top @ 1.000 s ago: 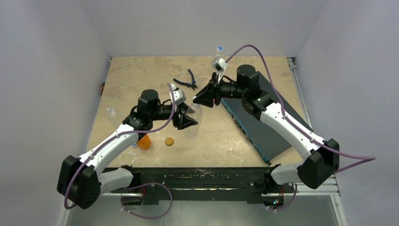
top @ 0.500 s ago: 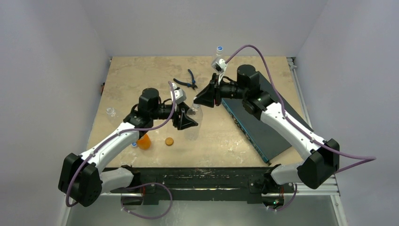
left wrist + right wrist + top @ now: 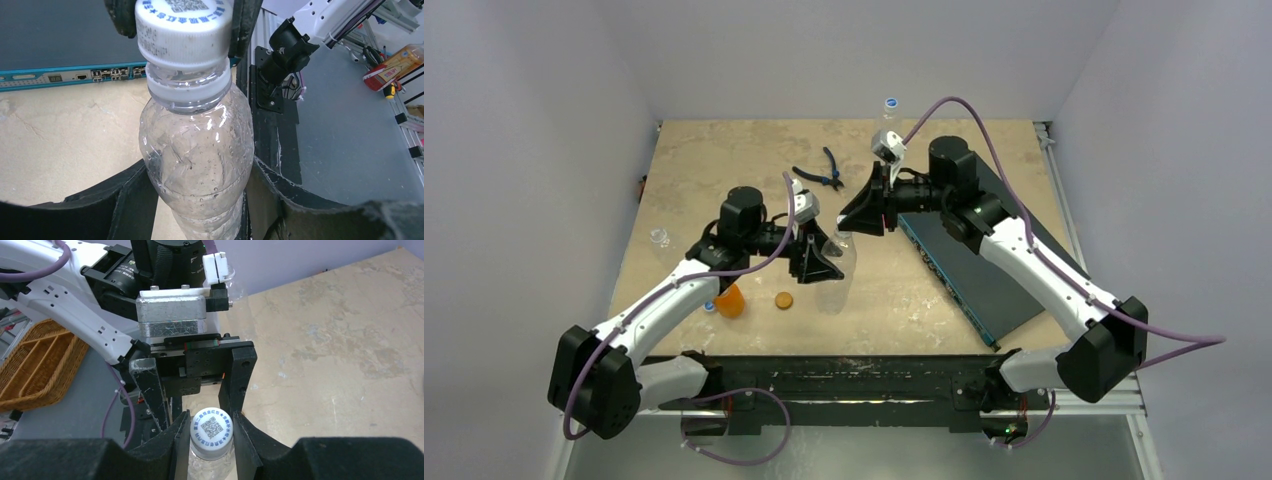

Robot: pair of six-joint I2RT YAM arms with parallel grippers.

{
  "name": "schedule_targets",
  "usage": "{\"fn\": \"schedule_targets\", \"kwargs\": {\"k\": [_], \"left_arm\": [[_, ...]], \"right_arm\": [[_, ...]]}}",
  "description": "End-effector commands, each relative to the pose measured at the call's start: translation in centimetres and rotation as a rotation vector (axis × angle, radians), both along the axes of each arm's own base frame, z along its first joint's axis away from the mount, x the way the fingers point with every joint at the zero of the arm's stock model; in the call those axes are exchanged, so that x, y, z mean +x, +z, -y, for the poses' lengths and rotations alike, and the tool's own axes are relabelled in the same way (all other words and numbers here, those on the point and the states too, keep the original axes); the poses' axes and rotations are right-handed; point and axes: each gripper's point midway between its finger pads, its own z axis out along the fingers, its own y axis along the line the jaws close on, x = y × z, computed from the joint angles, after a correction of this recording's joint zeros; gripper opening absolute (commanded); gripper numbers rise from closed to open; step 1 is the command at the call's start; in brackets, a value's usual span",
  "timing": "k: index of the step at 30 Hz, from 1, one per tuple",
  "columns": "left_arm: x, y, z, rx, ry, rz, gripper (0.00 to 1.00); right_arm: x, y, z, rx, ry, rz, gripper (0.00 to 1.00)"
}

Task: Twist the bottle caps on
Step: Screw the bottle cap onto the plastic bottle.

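Cap [image 3: 184, 22]: white, printed in blue with a square code on top; it is seated on the neck of the bottle, just above the neck ring, and is pinched on two sides.
Bottle [image 3: 200, 150]: clear, upright, beaded with droplets inside; it is held at mid-body over the near middle of the worktop [image 3: 724, 160]. Whether its base is set down cannot be told.
Left gripper [image 3: 200, 215]: clamped on the bottle's body, one finger pressed to each side.
Right gripper [image 3: 212, 440]: brought in from the right side above the left gripper; its fingers [image 3: 247, 440] are closed against opposite sides of the cap, so the cap is gripped.
Orange bottle [image 3: 730, 300]: small and squat, stood near the front edge, left of the held bottle and partly hidden by the left arm.
Orange cap [image 3: 783, 299]: laid flat on the worktop between the orange bottle and the held bottle, touching neither.
Blue cap [image 3: 709, 307]: seen just beside the orange bottle, on its left.
Left bottle [image 3: 659, 238]: small and clear, stood near the left edge, well apart from the rest.
Far bottle [image 3: 890, 106]: stood at the back edge, topped in blue.
Pliers [image 3: 822, 175]: blue-handled, laid behind the two grippers.
Switch [image 3: 984, 270]: dark flat box with a teal front, laid askew on the right side under the right arm.
Basket [image 3: 30, 365]: wicker, seen off the worktop in the right wrist view.
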Motion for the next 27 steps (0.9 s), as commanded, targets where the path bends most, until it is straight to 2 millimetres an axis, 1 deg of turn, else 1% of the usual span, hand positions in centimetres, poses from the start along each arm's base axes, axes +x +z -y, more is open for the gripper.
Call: {"fn": "schedule_targets", "kwargs": {"k": [1, 4, 8, 11, 15, 20, 22, 23, 25, 27], "left_arm": [[0.5, 4.8, 0.3, -0.081, -0.002, 0.138, 0.00], [2.1, 4.6, 0.0, -0.051, 0.081, 0.163, 0.00], [4.6, 4.5, -0.5, -0.011, 0.207, 0.217, 0.00], [6.7, 4.9, -1.1, -0.001, 0.316, 0.258, 0.00], [8.9, 5.8, -1.4, -0.007, 0.422, 0.301, 0.00], [11.5, 7.0, -1.5, -0.027, 0.584, 0.374, 0.00], [12.8, 7.2, -1.7, -0.023, 0.660, 0.388, 0.00], [13.4, 7.3, -1.7, -0.025, 0.691, 0.396, 0.00], [14.4, 7.6, -1.8, -0.034, 0.747, 0.413, 0.00], [15.1, 7.7, -1.6, -0.037, 0.768, 0.434, 0.00]], "right_arm": [[-1.8, 1.5, -0.1, 0.020, 0.091, 0.021, 0.14], [-1.3, 0.7, -0.2, -0.005, 0.072, -0.011, 0.14], [-0.1, -0.9, -0.4, -0.067, -0.005, -0.057, 0.14], [0.9, -2.1, -0.6, -0.117, -0.068, -0.089, 0.13], [2.8, -3.5, -0.6, -0.184, -0.190, -0.131, 0.12], [4.2, -4.4, -0.9, -0.227, -0.292, -0.190, 0.11], [5.2, -4.8, -1.0, -0.253, -0.371, -0.220, 0.11], [5.7, -5.4, -0.9, -0.276, -0.407, -0.249, 0.10], [6.7, -5.9, -0.8, -0.304, -0.472, -0.269, 0.09], [7.2, -6.5, -0.9, -0.339, -0.523, -0.274, 0.09]]}}
